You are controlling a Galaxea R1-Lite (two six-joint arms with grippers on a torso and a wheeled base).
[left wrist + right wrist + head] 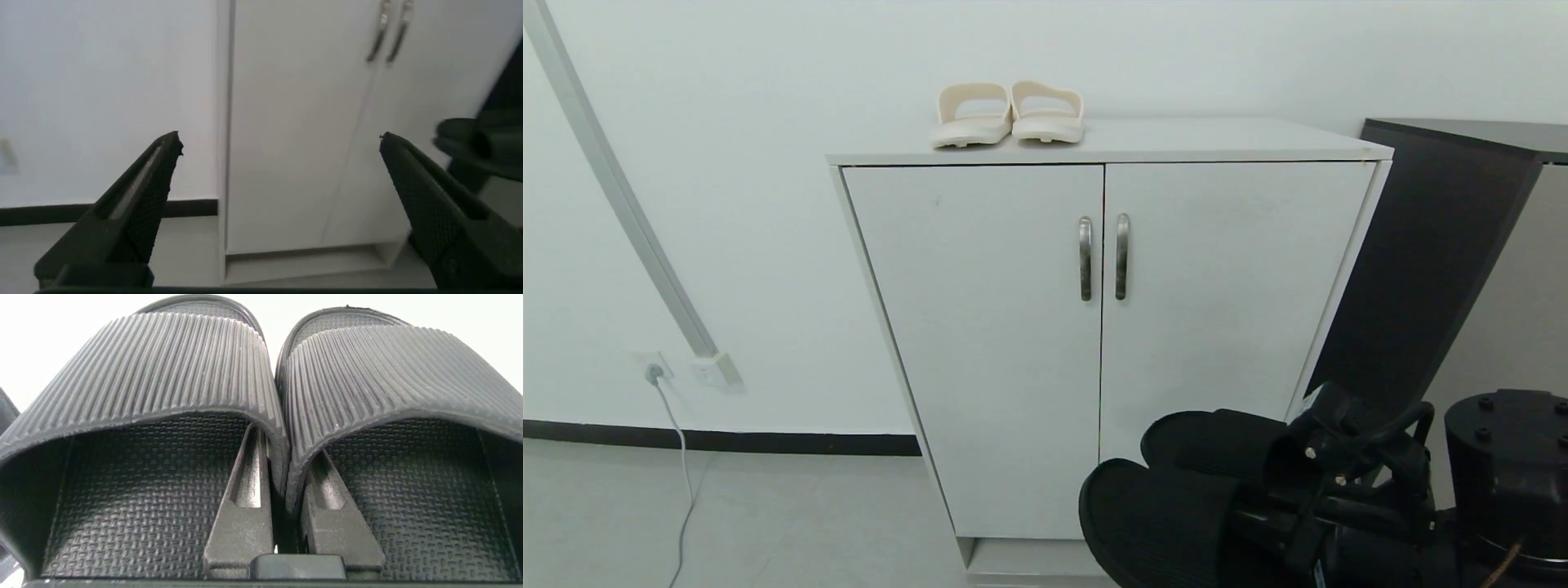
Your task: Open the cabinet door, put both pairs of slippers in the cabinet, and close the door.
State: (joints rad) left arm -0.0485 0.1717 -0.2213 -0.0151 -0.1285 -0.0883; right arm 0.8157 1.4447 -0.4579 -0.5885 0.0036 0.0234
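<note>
A white two-door cabinet stands ahead with both doors closed, its metal handles side by side at the centre seam. On its top, toward the left, rests a pair of beige slippers. At the lower right of the head view, a pair of black slippers is held in front of the right door, low down. My right gripper is shut on them, one finger inside each slipper, pinching the inner walls together. My left gripper is open and holds nothing, facing the cabinet from some distance.
A dark cabinet stands against the white one's right side. On the left wall are a slanted grey conduit and a socket with a cable running down. Open grey floor lies left of the cabinet.
</note>
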